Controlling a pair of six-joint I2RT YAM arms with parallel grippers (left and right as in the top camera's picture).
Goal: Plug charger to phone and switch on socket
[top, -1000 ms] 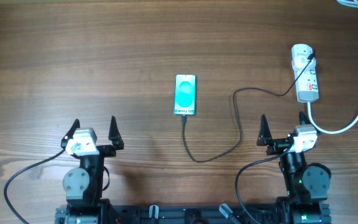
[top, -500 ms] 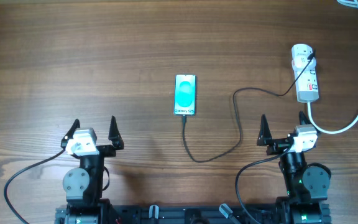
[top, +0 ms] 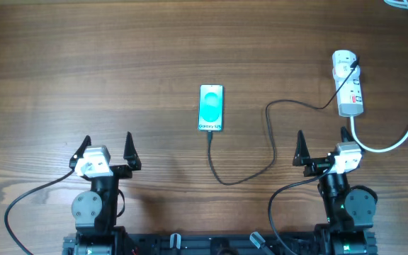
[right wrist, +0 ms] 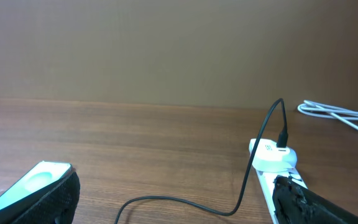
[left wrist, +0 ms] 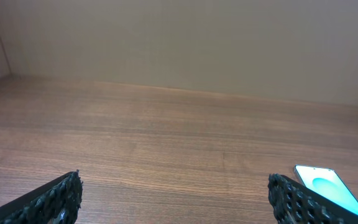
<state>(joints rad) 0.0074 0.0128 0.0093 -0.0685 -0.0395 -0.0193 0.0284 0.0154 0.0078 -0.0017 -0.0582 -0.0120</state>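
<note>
So the phone [top: 211,108] lies flat on the wooden table [top: 119,57], screen up and glowing cyan, with its line of dark text at the end nearest the arms. The charger [top: 296,103] has its small plug tip right at that near end of the phone. From overhead it looks like it's touching, but honestly there's no telling whether it's actually seated in the port. From there the thin black cable drops toward the arms, loops round to the phone's right, and runs off to the socket [top: 348,85]. The socket sits well off to the phone's right and a bit farther from the arms, with the cable's other end plugged into its far end. A thick white lead [top: 395,145] comes out of the socket's near end and curves away from the phone. The left gripper [top: 107,138] sits nearer than the phone and off to its left, jaws spread wide with nothing between them. The right gripper [top: 322,134] is nearer than the phone too, off to its right, also spread wide and holding nothing.
</note>
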